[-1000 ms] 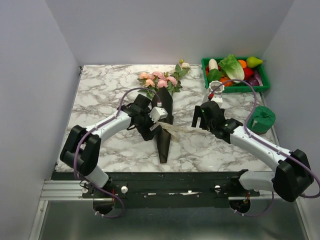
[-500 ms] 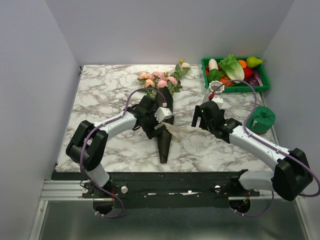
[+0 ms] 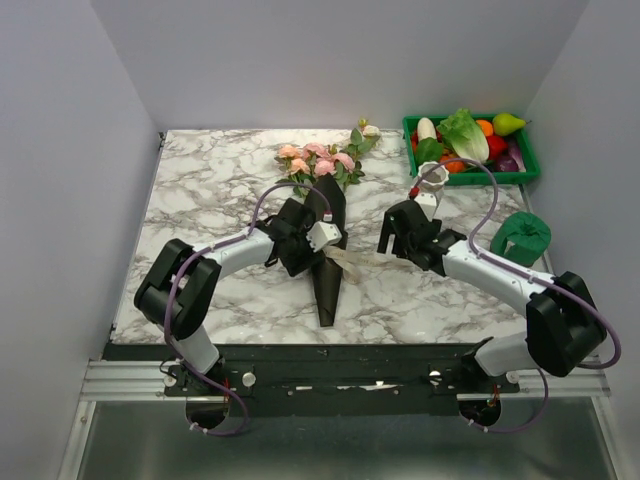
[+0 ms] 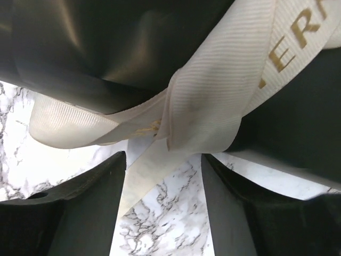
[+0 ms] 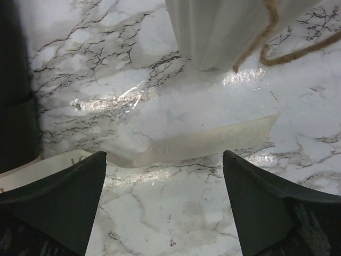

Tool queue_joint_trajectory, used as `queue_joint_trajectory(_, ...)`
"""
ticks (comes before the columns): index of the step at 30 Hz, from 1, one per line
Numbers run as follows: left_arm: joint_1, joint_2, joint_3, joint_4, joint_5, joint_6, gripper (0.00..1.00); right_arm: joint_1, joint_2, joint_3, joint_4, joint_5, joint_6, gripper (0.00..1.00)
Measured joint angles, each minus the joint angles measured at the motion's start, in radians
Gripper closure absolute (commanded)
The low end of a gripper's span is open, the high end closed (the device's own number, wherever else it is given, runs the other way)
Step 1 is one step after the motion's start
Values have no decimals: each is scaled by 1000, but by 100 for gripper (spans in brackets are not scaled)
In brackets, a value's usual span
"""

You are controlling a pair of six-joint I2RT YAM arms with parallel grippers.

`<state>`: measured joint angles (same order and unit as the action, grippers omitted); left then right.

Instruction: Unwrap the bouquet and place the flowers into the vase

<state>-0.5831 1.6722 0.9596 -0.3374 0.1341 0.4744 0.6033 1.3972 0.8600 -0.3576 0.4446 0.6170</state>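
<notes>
The task is at its very start. The bouquet (image 3: 326, 205) lies flat in the middle of the table (image 3: 200, 180), tip toward the near edge and blooms toward the far side. Its black wrapper (image 3: 328, 278) is closed around the stems and its cream ribbon (image 4: 202, 101) is knotted, so nothing is unwrapped yet. The flowers (image 3: 318, 160) stick out of the wrapper's wide end, all of them in one bunch. The left gripper (image 4: 162, 160) is down at the knot. Its wrist view shows the bow right in front of the fingers and a loose ribbon end running through the gap. The jaws stand apart with marble showing between them, so they have not pinched the ribbon. The right gripper (image 5: 164, 160) hovers over bare marble just right of the wrapper with its jaws spread wide and nothing in them. The far end of a ribbon tail (image 5: 202, 141) lies on the table under it. The vase (image 3: 432, 178) stands upright and empty just behind that gripper, near the green crate (image 3: 530, 172) of plastic vegetables. By my reading, untying the bow is the step in hand. Left to do are opening the wrapper, lifting the flowers free and setting their stems into the vase's narrow neck.
</notes>
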Motion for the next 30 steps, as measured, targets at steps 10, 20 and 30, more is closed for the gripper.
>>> queue_joint_trajectory(10, 16, 0, -6, -5, -32, 5, 86, 6, 113, 28, 28, -3, 47, 4)
queue_joint_trajectory(20, 97, -3, 60, -74, -16, -35, 99, 50, 137, 12, 66, -9, 83, 4)
queue_joint_trajectory(30, 89, -109, 77, -177, 147, -53, 45, 52, 88, -110, 111, -12, 66, 2)
